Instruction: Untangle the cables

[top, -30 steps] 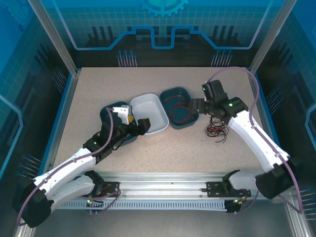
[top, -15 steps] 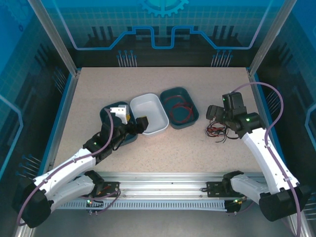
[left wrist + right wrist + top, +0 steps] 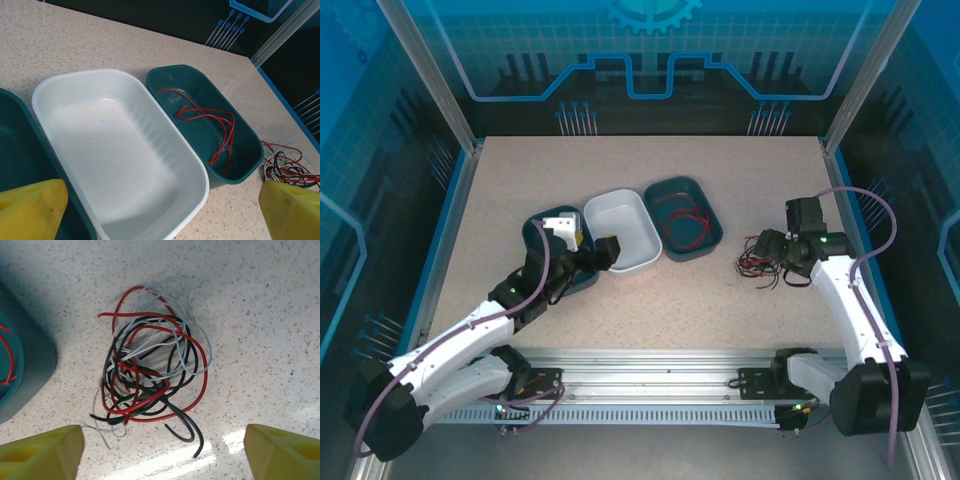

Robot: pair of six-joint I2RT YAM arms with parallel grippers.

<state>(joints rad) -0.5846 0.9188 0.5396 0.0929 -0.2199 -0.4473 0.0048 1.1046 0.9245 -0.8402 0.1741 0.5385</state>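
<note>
Cables [image 3: 150,375] in red, black and whitish grey lie in one knotted clump on the speckled tabletop [image 3: 270,315], near the right-hand teal bin [image 3: 708,243] but apart from it. The right end effector [image 3: 162,442] hovers directly over the heap, its yellow fingers [image 3: 45,452] spread wide on either side and nothing between them. One red cable [image 3: 212,122] lies loose and alone in that teal bin, the only strand that appears sorted so far. The white bin [image 3: 120,150] beside it holds nothing, and the second teal bin [image 3: 15,145] on its other side is largely hidden under the left arm. The left end effector [image 3: 160,215] hangs over the white bin, jaws likewise wide apart and holding nothing. By the look of it the job is in its early stages: most of the wires, red, black and pale loops crossing through one another, have yet to be pulled free, and no next strand has been gripped
</note>
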